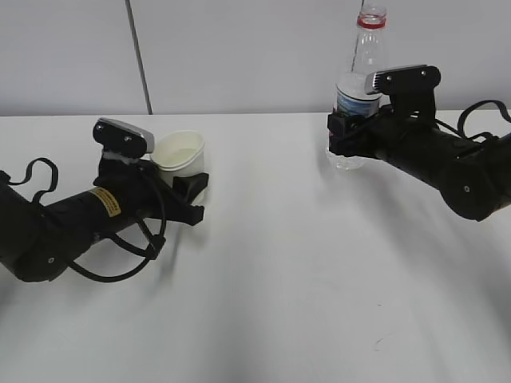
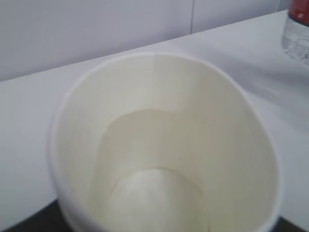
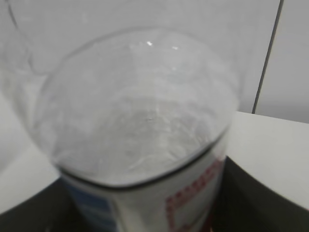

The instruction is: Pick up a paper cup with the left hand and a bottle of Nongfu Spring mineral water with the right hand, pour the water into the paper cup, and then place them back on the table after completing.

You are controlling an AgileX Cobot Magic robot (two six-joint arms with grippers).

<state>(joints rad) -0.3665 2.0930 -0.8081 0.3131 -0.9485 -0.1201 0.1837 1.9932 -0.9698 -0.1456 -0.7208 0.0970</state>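
The white paper cup (image 1: 179, 153) sits upright in my left gripper (image 1: 192, 195), whose black fingers are shut on its sides, low over the white table (image 1: 279, 279). In the left wrist view the cup (image 2: 159, 145) fills the frame and there is water inside it. My right gripper (image 1: 342, 136) is shut on the clear Nongfu Spring bottle (image 1: 359, 88), which stands upright at the back right with its red neck ring on top. In the right wrist view the bottle (image 3: 140, 121) fills the frame, with water in it and the label (image 3: 193, 198) below.
A grey wall (image 1: 255, 48) with a dark vertical seam (image 1: 137, 56) runs behind the table's far edge. Black cables loop beside both arms. The bottle's base also shows at the top right of the left wrist view (image 2: 297, 34).
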